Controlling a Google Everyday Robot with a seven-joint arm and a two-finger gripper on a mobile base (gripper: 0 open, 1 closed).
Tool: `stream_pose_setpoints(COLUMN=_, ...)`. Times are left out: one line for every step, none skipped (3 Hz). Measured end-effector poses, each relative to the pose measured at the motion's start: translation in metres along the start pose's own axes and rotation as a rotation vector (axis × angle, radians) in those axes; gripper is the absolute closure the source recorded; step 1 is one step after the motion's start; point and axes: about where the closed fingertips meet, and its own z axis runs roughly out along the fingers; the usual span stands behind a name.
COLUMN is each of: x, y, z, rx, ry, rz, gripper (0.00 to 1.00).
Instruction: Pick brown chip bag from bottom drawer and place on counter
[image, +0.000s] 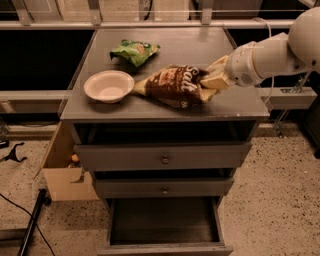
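The brown chip bag (175, 86) lies on its side on the counter (235, 107), toward the front right, white lettering up. My gripper (209, 82) reaches in from the right on a white arm and is at the bag's right tan end, touching it. The bottom drawer (162, 225) stands pulled open below, and its dark inside shows nothing.
A white bowl (108, 85) sits on the counter just left of the bag. A smaller green bag (134, 51) lies behind it. Two knobbed drawers (163, 158) are shut above the open one. A cardboard box (60, 175) stands left of the cabinet.
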Motion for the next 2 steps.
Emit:
stream_pose_setpoints(x=0.0000, y=0.0000, z=0.0000, rx=0.000, ry=0.000, rz=0.000, gripper=0.14)
stream_pose_setpoints(x=0.0000, y=0.0000, z=0.0001, rx=0.000, ry=0.000, rz=0.000, gripper=0.00)
